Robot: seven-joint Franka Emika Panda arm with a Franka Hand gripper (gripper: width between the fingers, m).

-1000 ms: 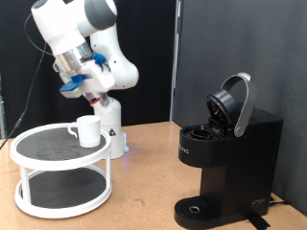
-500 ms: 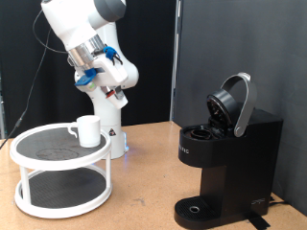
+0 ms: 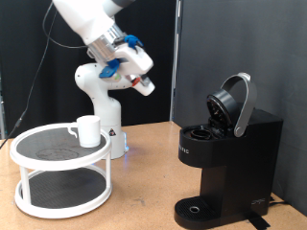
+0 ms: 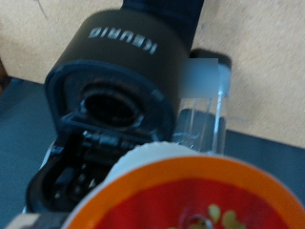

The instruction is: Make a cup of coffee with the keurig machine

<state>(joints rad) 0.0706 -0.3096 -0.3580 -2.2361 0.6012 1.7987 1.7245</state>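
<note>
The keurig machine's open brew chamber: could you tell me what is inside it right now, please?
Inside the keurig machine, under the raised lid, the wrist view shows a dark round pod holder with no pod visible. Its depth is shadowed, and the red-and-white pod at the gripper covers part of the lid.

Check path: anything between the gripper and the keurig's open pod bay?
Nothing visible. The gripper holds a pod, high in open air to the exterior view's left of the keurig. Its lid is up. The cup sits aside on the white table.

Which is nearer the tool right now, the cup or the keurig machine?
The keurig machine, lid up; the tool hangs between them, nearer it than the cup.
</note>
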